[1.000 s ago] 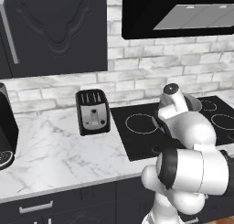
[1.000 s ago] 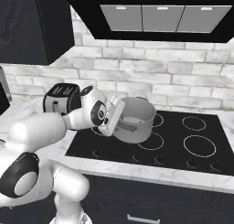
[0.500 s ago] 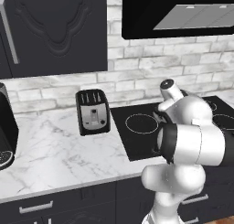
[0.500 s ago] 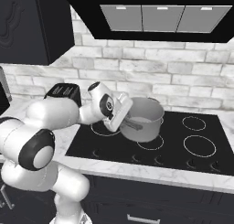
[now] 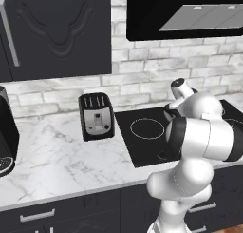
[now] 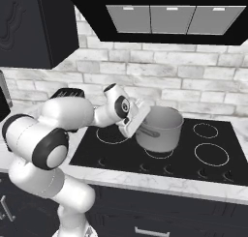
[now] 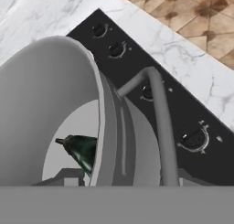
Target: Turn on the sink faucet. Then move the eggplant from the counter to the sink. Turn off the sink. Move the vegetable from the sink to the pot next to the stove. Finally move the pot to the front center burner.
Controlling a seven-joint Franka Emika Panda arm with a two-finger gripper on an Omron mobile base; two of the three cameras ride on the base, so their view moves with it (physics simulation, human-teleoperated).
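Note:
The light grey steel pot (image 6: pixel 162 129) stands at the front middle of the black stove (image 6: pixel 213 168), over the front center burner ring (image 6: pixel 159 155). My gripper (image 6: pixel 140 122) is at the pot's left rim, fingers wide open astride the wall and side handle. In the hand view the pot wall (image 7: pixel 45 90) runs down towards the jaws, with its side handle (image 7: pixel 160 127) just to the right. The dark green-black eggplant (image 7: pixel 82 150) lies on the pot's floor. Whether the pot rests on the glass or hangs just above it cannot be told. In the left base view my own arm hides the hand.
A black toaster (image 5: pixel 96 116) stands on the white marble counter (image 5: pixel 57 160) left of the stove (image 5: pixel 142 146). A dark coffee machine (image 5: pixel 5 137) is at the far left. Stove knobs (image 7: pixel 194 138) line the front edge. The hood hangs overhead.
The pot has slid to the right across the cooktop with my gripper on its rim, from the left burner towards the front center ring. My arm has swung right with it.

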